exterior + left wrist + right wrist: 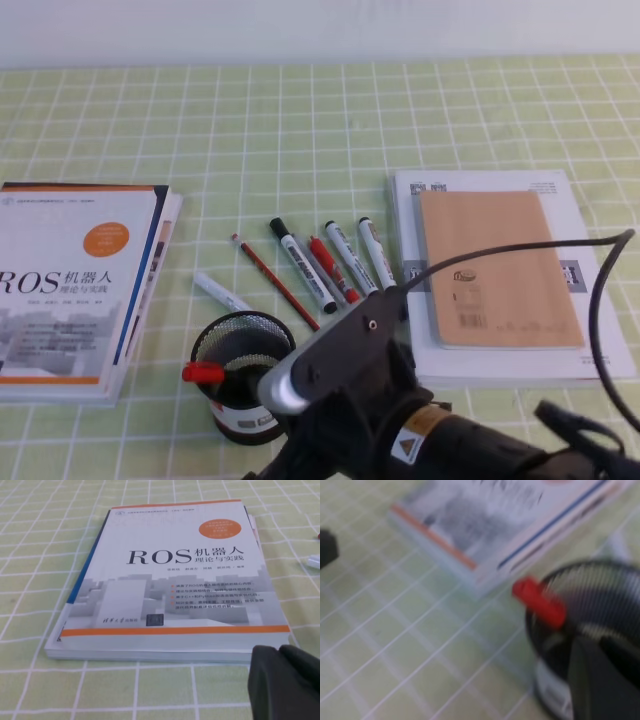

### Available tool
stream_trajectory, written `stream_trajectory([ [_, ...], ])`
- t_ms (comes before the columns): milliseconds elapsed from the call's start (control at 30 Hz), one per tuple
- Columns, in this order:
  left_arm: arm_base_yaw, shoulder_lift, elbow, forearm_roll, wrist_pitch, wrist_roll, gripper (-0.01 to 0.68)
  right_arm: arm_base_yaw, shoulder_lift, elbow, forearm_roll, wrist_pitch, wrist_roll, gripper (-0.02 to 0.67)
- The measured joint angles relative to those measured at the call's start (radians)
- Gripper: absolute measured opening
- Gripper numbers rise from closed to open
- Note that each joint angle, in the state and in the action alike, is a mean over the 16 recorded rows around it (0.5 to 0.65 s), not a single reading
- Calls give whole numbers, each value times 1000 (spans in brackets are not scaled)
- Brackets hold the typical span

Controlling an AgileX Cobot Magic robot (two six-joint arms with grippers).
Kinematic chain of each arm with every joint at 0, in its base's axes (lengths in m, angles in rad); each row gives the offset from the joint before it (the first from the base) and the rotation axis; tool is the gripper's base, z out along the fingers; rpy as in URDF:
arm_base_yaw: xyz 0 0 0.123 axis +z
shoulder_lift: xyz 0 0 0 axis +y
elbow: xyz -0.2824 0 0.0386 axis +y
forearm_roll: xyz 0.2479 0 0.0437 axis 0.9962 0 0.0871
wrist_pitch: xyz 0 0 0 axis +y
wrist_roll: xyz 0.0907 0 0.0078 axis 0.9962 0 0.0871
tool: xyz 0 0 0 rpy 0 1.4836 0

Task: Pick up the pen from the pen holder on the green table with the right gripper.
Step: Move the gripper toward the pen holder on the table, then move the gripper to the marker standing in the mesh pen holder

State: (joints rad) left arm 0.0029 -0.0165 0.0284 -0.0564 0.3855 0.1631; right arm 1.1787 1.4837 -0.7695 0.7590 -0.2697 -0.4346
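From the exterior high view, the green table [300, 130] carries a white ROS textbook [75, 285] at the left, a row of markers [335, 260] and a thin red pencil [275, 282] in the middle, and a tan notebook [495, 265] lying on a white book [590, 300] at the right. The pen holder [235, 375] stands at the front, and the pen [205, 372] leans out over its left rim, red cap showing. The right gripper [285, 385] reaches in from the lower right, its silver-grey tip at the holder's right rim; its jaws are wide open, and whether they pinch the pen cannot be told from here. In the left wrist view, the textbook [170, 580] fills most of the frame on the green cloth [45, 540], and only a black corner of the left gripper [285, 682] shows, too little to tell how its jaws stand. The right wrist view is blurred: the red cap [540, 602] pokes over the mesh rim of the holder [600, 615], a dark finger [600, 680] just beside it, the textbook [490, 525] behind.
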Motion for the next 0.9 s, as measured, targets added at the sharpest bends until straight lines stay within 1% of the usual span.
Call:
stream_trajectory([
  [133, 0, 0, 0, 0, 0, 0, -8, 78, 36, 0, 52, -170, -107, 2],
  [267, 0, 0, 0, 0, 0, 0, -8, 137, 63, 4, 92, -299, -201, 43],
  [433, 0, 0, 0, 0, 0, 0, -8, 188, 91, 18, 92, -398, -254, 146],
  [700, 0, 0, 0, 0, 0, 0, -8, 227, 149, 44, 18, -491, -262, 331],
  [800, 0, 0, 0, 0, 0, 0, -8, 235, 176, 50, -12, -539, -263, 375],
  [900, 0, 0, 0, 0, 0, 0, -8, 240, 200, 53, -41, -582, -263, 398],
])
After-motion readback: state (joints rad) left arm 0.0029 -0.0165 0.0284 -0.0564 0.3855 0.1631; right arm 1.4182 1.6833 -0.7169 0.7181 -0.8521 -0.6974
